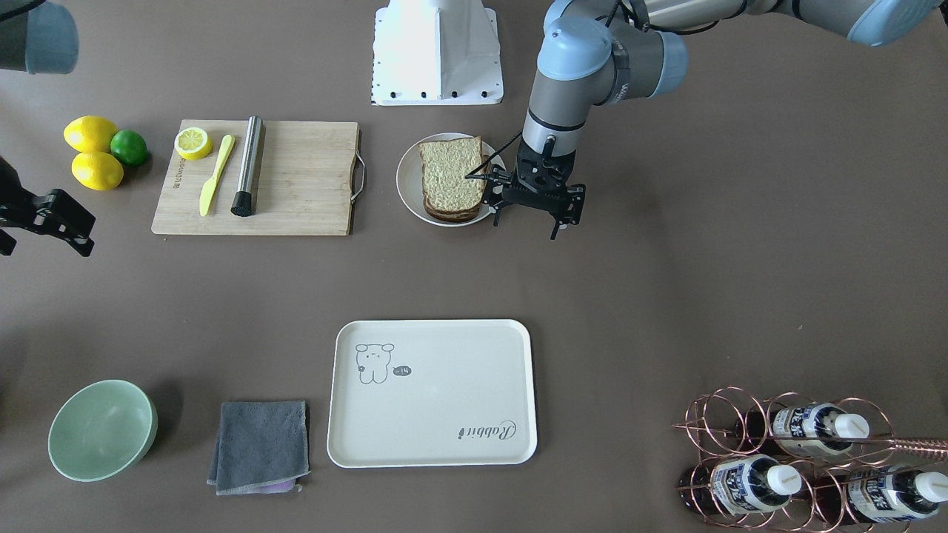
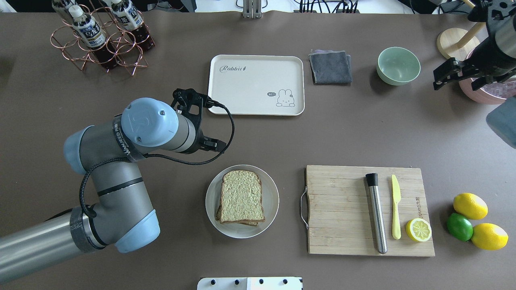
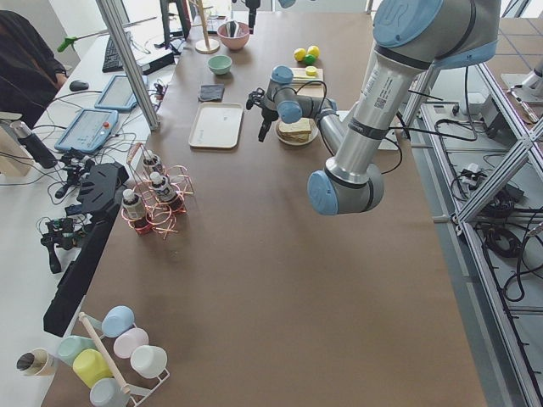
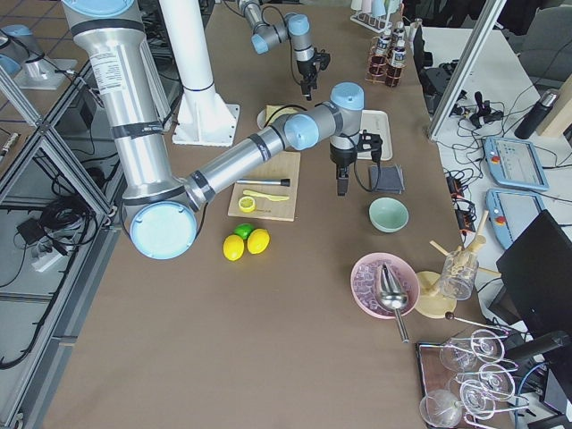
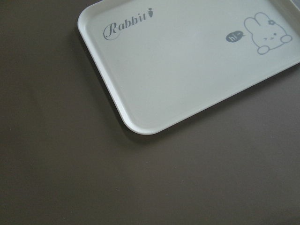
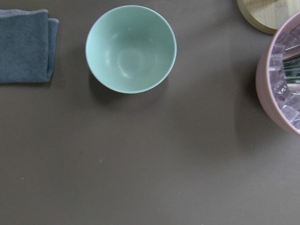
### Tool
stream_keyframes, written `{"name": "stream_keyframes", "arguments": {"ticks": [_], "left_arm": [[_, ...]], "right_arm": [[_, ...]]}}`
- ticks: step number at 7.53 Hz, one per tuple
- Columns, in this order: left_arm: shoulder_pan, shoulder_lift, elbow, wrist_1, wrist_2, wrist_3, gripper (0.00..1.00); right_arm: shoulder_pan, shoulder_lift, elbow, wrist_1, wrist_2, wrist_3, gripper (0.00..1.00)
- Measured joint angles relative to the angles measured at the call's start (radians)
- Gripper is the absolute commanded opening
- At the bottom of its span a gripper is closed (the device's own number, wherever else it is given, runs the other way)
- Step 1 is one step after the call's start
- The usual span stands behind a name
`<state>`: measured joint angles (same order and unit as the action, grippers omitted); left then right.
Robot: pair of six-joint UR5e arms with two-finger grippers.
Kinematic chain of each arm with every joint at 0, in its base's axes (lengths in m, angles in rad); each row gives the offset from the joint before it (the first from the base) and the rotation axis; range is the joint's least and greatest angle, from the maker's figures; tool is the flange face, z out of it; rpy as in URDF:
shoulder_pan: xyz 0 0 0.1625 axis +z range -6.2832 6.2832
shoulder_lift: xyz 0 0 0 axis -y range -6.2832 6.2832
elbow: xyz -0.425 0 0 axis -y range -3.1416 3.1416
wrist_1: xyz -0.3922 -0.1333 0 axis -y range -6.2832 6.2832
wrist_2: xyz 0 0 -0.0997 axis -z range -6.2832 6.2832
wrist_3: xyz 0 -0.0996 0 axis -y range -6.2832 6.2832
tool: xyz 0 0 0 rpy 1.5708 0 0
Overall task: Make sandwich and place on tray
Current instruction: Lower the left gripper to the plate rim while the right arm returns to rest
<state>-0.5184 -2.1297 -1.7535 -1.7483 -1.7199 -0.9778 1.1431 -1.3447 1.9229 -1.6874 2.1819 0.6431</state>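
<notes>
By the table's near edge, at about its middle, the sandwich (image 2: 242, 196) lies flat on a round white plate (image 2: 271, 186), its speckled slices stacked with the brown crusts nearly flush; whatever is between them is hidden. To the right along the same edge is a wooden cutting board (image 2: 338, 209) holding a steel rod (image 2: 377, 215), a yellow knife (image 2: 396, 213) and a lemon half (image 2: 418, 230), the three lying side by side. Toward the near right corner, two whole lemons (image 2: 470, 206) and a lime (image 2: 459, 226) sit bunched together on the bare table. The left gripper (image 1: 526, 226) hangs above bare tabletop just beside the plate's left rim, between the plate and the tray; its claw is spread wide and holds nothing. Further out, the tray (image 2: 246, 86) sits at the middle of the far edge with nothing on it, well apart from the sandwich. A folded grey cloth (image 2: 329, 67) lies just to its right, then a green bowl (image 2: 398, 65). The right gripper (image 2: 455, 86) hovers near the far right corner between the green bowl and a pink bowl (image 2: 483, 94) of ice cubes, its claw also wide and empty. A copper bottle rack (image 2: 100, 44) stands in the far left corner.
</notes>
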Motion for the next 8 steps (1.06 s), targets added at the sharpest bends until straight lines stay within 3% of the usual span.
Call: {"name": "stream_keyframes", "arguments": {"ticks": [3,5,6,7,8], "left_arm": [[0.092,0.012,-0.022,-0.001,-0.001,-0.130,0.97],[0.110,0.049,-0.050,-0.003,-0.003,-0.151,0.97],[0.111,0.082,-0.076,-0.007,-0.007,-0.136,0.73],[0.111,0.107,-0.097,-0.015,-0.014,-0.113,0.61],[0.115,0.121,-0.107,-0.021,-0.018,-0.100,0.59]], "right_arm": [[0.141,-0.115,-0.004,0.002,0.053,-0.212,1.00],[0.172,-0.136,0.000,0.003,0.074,-0.244,1.00],[0.176,-0.140,0.004,0.003,0.076,-0.243,1.00],[0.178,-0.143,0.006,0.003,0.076,-0.242,1.00],[0.179,-0.145,0.006,0.003,0.076,-0.243,1.00]]}}
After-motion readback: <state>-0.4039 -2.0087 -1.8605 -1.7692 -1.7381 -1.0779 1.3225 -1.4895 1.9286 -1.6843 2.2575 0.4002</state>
